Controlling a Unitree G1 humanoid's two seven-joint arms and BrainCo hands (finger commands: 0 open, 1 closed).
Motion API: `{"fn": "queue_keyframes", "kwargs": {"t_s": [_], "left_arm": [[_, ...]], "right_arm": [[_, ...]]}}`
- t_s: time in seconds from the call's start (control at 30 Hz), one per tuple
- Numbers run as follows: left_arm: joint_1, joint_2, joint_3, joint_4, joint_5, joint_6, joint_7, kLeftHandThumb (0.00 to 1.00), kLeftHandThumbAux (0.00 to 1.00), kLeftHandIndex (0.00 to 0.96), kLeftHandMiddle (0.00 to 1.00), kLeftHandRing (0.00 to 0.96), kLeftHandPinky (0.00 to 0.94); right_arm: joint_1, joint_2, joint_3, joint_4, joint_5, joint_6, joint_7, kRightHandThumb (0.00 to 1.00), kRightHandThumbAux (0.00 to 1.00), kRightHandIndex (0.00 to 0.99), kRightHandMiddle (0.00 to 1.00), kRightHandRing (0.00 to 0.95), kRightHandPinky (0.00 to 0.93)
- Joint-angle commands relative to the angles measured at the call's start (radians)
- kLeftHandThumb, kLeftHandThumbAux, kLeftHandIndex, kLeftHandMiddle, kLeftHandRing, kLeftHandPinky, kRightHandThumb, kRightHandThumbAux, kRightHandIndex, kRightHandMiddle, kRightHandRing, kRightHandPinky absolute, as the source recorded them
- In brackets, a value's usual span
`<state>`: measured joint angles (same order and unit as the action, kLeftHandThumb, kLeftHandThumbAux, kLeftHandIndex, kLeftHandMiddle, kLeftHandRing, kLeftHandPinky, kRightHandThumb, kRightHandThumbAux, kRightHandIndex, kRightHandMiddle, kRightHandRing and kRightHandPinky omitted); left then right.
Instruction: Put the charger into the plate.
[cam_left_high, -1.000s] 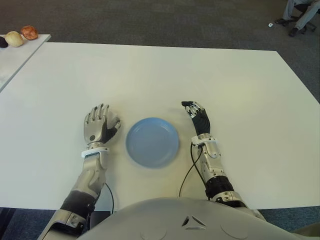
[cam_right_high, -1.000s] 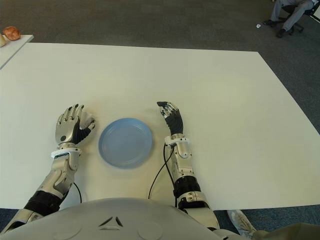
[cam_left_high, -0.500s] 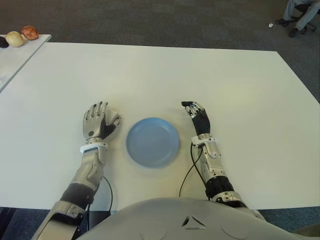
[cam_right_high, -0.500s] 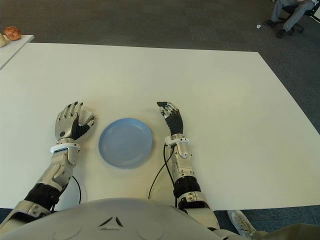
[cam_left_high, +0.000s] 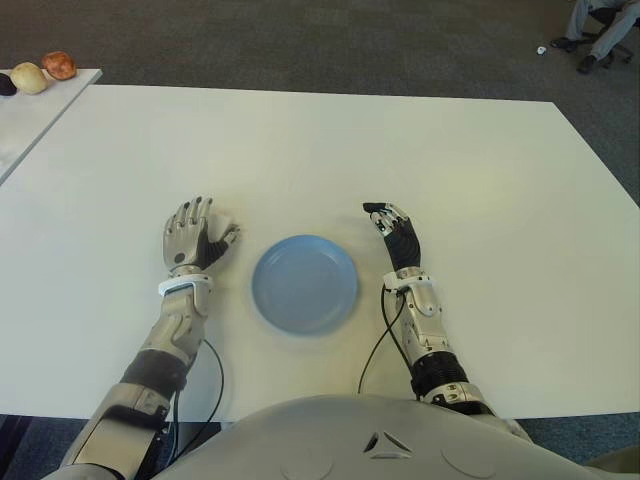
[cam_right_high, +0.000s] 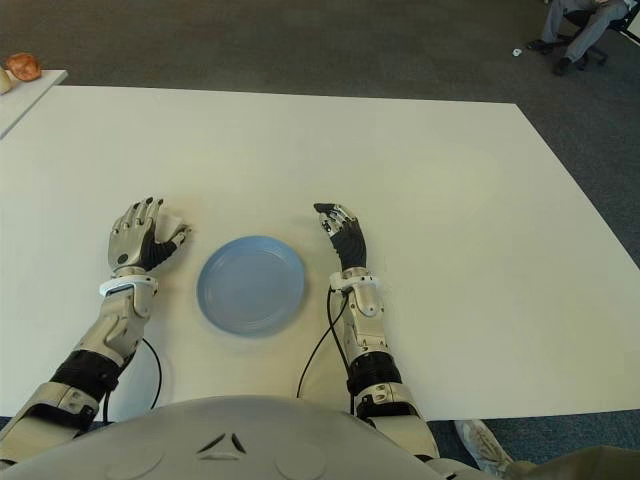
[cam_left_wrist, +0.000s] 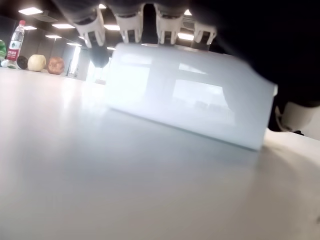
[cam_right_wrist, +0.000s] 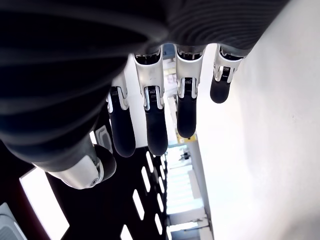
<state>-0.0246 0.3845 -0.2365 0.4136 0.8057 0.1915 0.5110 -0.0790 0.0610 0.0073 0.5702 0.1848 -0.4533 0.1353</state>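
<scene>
The charger is a white block lying on the white table, just left of the blue plate. My left hand is over the charger with its fingers stretched across the top and its thumb off one end; the hand is open and the charger still lies on the table. From the head the hand hides most of the charger. The plate holds nothing. My right hand shows idle to the right of the plate, fingers relaxed and holding nothing.
A second white table at the far left carries some fruit. A seated person's legs show on the carpet at the far right. Black cables trail from both wrists toward my body.
My left hand has moved forward and slightly left, reaching over the charger. The right hand and the plate have not moved.
</scene>
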Motion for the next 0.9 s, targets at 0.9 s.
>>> {"fn": "queue_keyframes", "kwargs": {"t_s": [0.9], "left_arm": [[-0.01,0.016,0.005,0.121,-0.05,-0.085,0.062,0.125,0.359,0.0,0.0,0.0,0.019]], "right_arm": [[0.084,0.03,-0.025,0.04,0.007,0.092,0.0,0.0,0.629,0.376,0.334,0.223,0.092]]}}
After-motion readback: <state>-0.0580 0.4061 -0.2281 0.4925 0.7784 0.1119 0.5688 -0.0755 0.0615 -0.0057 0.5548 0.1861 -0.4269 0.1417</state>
